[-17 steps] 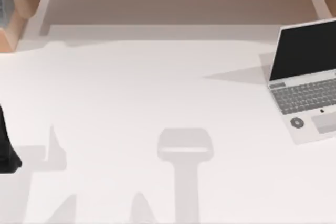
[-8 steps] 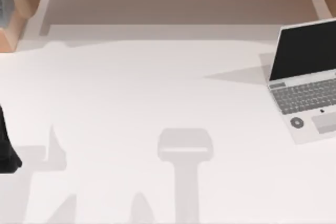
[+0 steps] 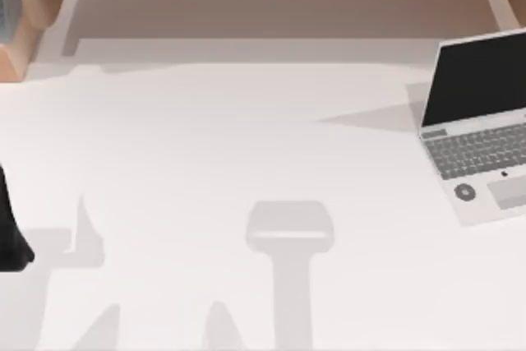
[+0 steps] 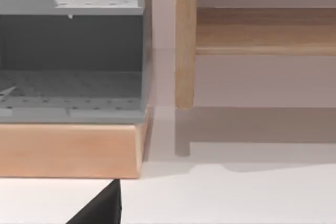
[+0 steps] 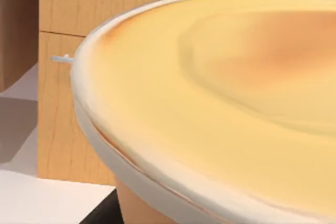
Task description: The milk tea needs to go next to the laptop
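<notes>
White table (image 3: 246, 137), milk tea (image 5: 220, 98) close before right tool

The laptop (image 3: 481, 125) is cut off by the top view's right edge. In the right wrist view, the milk tea (image 5: 220, 103) is cropped, its lower part unseen.

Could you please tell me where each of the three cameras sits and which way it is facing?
Top view: above the table, looking down; laptop at its right, part of the left arm at its left edge.
Left wrist view: on the left arm, facing a wooden shelf unit; a dark gripper part shows.
Right wrist view: on the right arm, close against the milk tea.
Shared: the white table.
</notes>
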`<state>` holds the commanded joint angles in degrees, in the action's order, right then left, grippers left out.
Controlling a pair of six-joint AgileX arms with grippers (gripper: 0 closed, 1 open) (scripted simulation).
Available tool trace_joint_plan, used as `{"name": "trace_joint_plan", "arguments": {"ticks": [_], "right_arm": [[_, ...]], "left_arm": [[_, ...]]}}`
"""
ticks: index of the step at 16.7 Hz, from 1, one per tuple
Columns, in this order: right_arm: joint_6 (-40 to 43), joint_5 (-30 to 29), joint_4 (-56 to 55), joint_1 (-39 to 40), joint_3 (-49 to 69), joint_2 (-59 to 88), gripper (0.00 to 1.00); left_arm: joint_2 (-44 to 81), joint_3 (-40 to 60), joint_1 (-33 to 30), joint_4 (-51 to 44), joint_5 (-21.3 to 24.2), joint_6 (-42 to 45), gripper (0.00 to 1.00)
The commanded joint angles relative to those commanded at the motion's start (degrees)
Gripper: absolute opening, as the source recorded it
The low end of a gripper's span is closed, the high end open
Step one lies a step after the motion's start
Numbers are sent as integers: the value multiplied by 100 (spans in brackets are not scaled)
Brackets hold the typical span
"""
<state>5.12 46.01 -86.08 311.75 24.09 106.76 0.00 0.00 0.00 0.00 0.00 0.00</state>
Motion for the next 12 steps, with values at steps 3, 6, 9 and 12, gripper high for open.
{"name": "trace_joint_plan", "arguments": {"ticks": [3, 6, 9, 12], "right_arm": [[-36, -125, 0, 140, 111, -210, 0], [-75, -283, 47, 314, 184, -381, 0], [-116, -469, 133, 515, 226, -515, 0], [-157, -677, 251, 733, 240, -617, 0]], "left_arm": [[0, 0, 0, 0, 0, 0, 100], [0, 0, 0, 0, 0, 0, 100], [0, 0, 0, 0, 0, 0, 100], [0, 0, 0, 0, 0, 0, 100]]}}
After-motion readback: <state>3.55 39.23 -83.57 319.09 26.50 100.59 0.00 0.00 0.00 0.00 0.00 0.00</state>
